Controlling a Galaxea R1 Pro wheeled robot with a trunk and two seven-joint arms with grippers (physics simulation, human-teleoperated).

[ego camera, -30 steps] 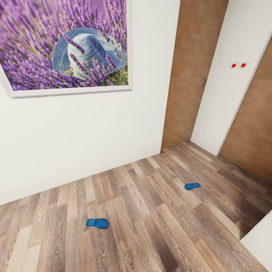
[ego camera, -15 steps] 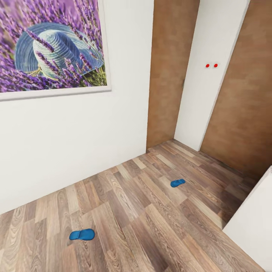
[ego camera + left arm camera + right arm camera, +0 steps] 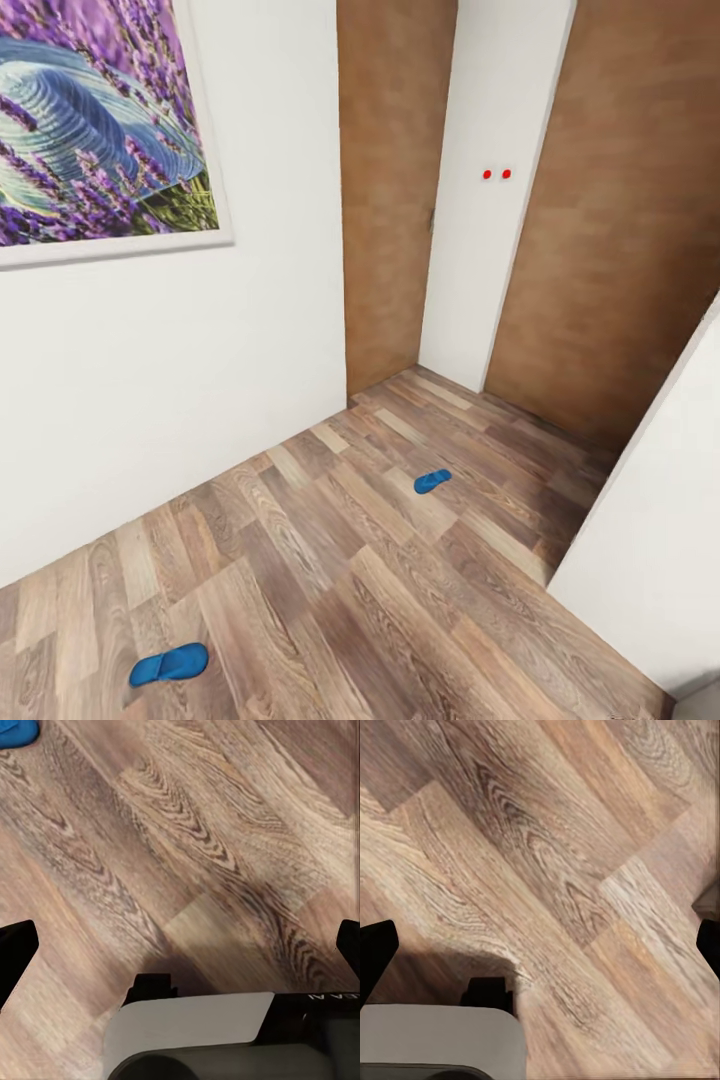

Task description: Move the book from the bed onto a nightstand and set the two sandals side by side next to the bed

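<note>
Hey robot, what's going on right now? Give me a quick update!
Both tools open, holding nothing, over bare wood floor. Two blue sandals lie far apart: near sandal, far sandal. Nothing lies between them.

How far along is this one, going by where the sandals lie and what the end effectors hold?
Nothing looks done. The two blue sandals lie far apart on the wood floor: near sandal, far sandal toward the brown doors. In hand: nothing; in the wrist views both end effectors, left and right, are spread wide over bare planks. Left: pairing the sandals by the bed and moving the book.
</note>
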